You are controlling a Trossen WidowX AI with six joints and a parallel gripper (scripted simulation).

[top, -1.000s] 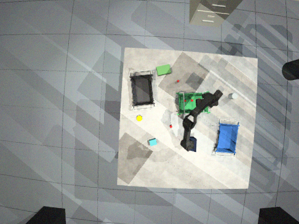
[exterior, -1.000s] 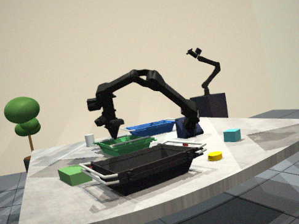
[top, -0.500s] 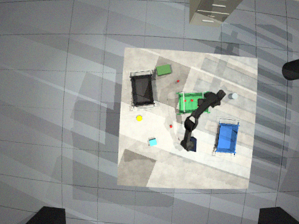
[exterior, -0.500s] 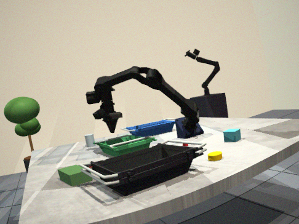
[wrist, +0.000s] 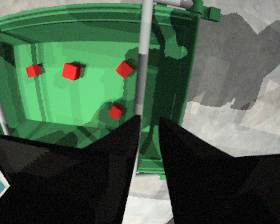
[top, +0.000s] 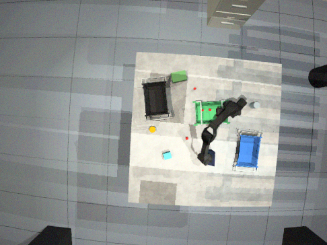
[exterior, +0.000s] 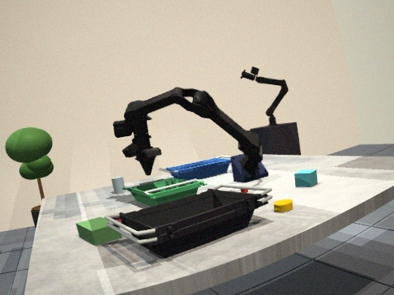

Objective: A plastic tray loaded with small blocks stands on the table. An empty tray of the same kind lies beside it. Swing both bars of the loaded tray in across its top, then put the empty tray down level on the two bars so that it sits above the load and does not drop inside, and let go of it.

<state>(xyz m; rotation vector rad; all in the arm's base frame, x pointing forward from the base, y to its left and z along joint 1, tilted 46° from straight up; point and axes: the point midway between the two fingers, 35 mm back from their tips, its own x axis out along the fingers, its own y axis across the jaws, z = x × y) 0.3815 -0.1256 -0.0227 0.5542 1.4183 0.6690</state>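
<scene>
The loaded green tray (top: 210,116) (exterior: 162,198) (wrist: 85,97) holds several small red blocks (wrist: 71,71). One white bar (top: 201,114) lies across its top near its left end. The other bar (wrist: 144,30) crosses above the tray's inside near the right end. My gripper (exterior: 149,173) (wrist: 149,121) is above that end, its fingers nearly shut with a narrow gap and nothing held; the bar passes beside the left fingertip. Whether they touch cannot be told. An empty blue tray (top: 249,151) (exterior: 200,169) stands at the right in the overhead view, its bars out over its ends.
A black empty tray (top: 156,98) (exterior: 211,218) stands at the left. A green block (top: 179,76) (exterior: 97,230), a yellow piece (top: 152,129), a cyan block (top: 167,155), a grey cylinder (top: 255,105) and loose red blocks (top: 194,88) (top: 187,138) are around.
</scene>
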